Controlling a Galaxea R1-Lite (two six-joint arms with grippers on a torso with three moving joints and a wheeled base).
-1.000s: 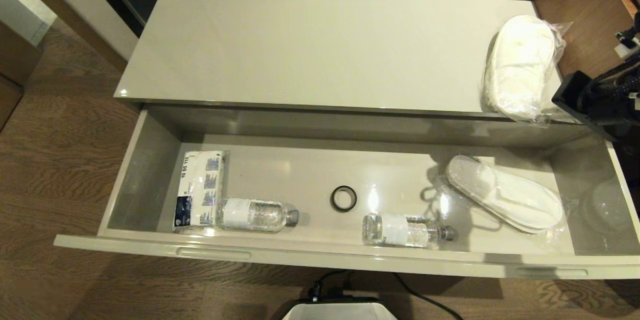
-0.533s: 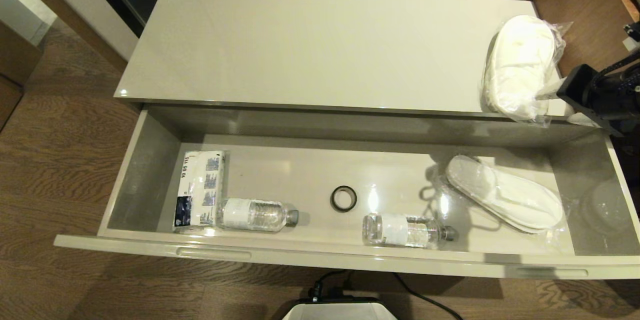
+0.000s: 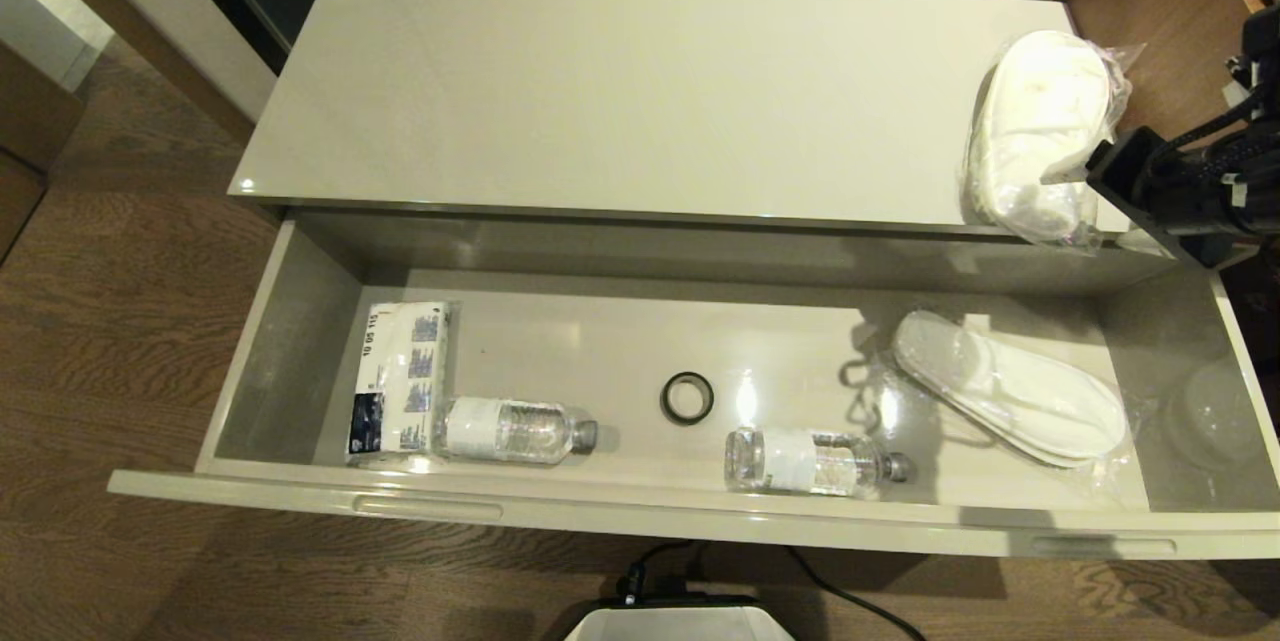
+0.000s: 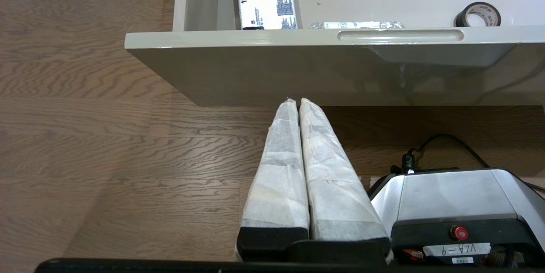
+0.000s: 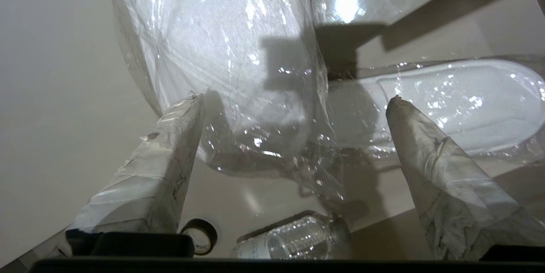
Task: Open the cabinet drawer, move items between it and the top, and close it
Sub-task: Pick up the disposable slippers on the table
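With the cabinet drawer [image 3: 640,511] pulled fully out, your opening step is done and you're into the transfers. Look at the far right end of the top [image 3: 620,91]: one wrapped slipper pair [image 3: 1035,136] lies there, its plastic tail hanging over the front edge. Your right claw [image 5: 294,107] sits right at that near end with its jaws spread wide, gripping nothing, the wrapper loose between the fingertips [image 5: 187,107]. I'd read that as a grasp about to be made, so that item doesn't count as delivered yet.

Down in the drawer there's plenty left. A second slipper pair [image 3: 1010,401] lies at the right end, a water bottle [image 3: 815,463] on its side near the front wall, and another bottle [image 3: 515,429] further left, touching the tissue pack [image 3: 398,379]. A black tape ring [image 3: 687,397] sits between the two bottles.

Your left claw [image 4: 298,104] is parked low in front of the drawer's face, pressed closed and empty.

So: drawer open, one pair up top, more items possibly to shift, and the closing push not yet done. Mind that overhanging plastic.
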